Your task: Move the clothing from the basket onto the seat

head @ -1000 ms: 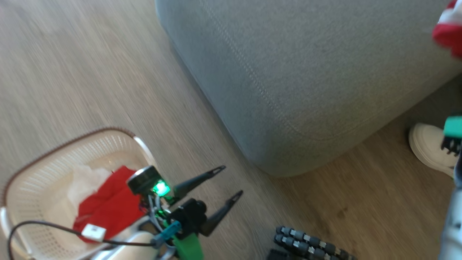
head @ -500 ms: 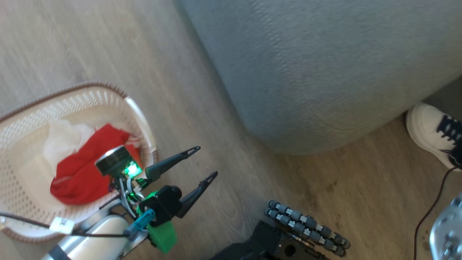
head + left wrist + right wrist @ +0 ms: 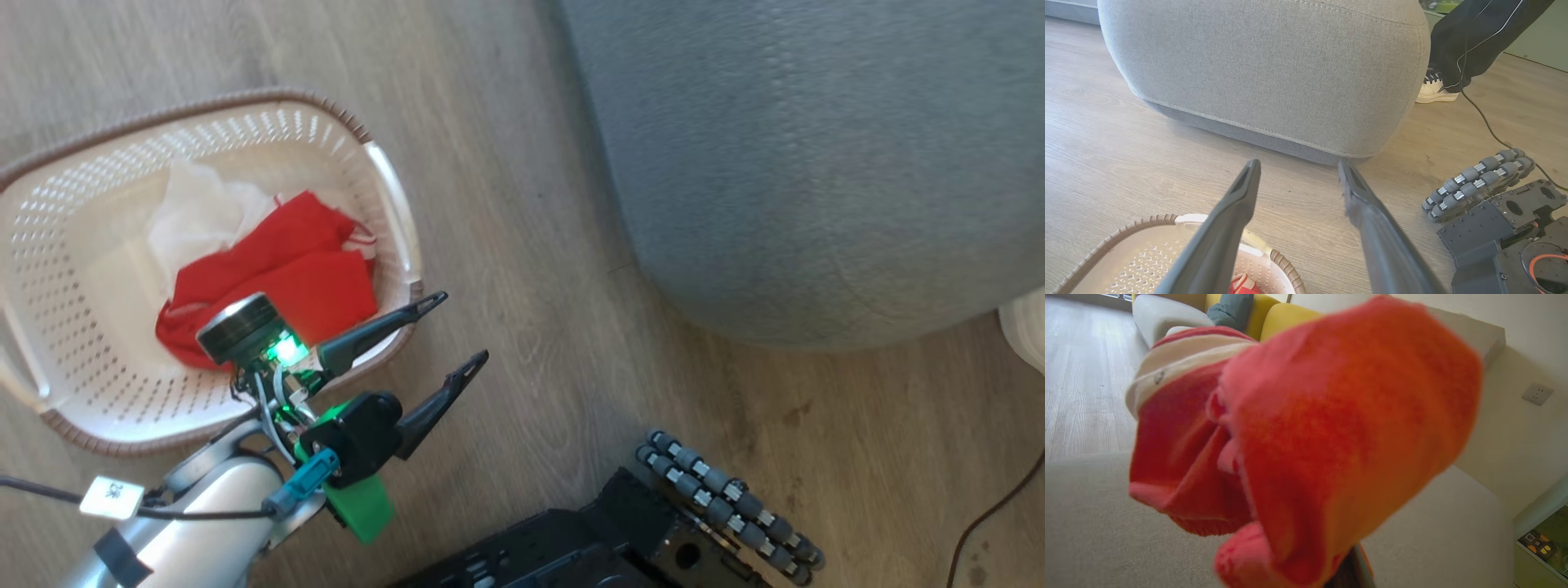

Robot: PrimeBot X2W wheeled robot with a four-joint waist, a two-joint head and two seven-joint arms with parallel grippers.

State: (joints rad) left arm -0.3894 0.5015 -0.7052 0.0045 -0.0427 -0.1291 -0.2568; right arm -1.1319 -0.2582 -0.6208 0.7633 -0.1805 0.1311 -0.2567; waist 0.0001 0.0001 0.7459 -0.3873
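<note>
The cream basket (image 3: 392, 204) stands on the floor at the upper left of the head view, with red clothing (image 3: 286, 278) and a white piece lying inside. My left gripper (image 3: 462, 327) hangs open and empty just past the basket's right rim; the rim (image 3: 1147, 222) also shows in the left wrist view below the left gripper (image 3: 1297, 163). The grey seat (image 3: 816, 163) rises to the right, and the seat (image 3: 1269, 69) faces the open fingers. In the right wrist view a red garment (image 3: 1310, 428) with a white band hangs over the seat (image 3: 1086, 522), my right gripper shut on it, fingers mostly hidden.
My dark wheeled base (image 3: 718, 498) sits at the bottom, close to the seat's corner. A person's white shoe (image 3: 1435, 92) and dark trouser leg stand by the seat's far side, with a thin cable (image 3: 1486, 122) trailing on the wooden floor. A yellow sofa (image 3: 1274, 322) stands farther off.
The head camera has swung, so basket and seat sit further right and the basket higher. The left gripper stays open beside the basket. The red garment at the upper right has left the head view.
</note>
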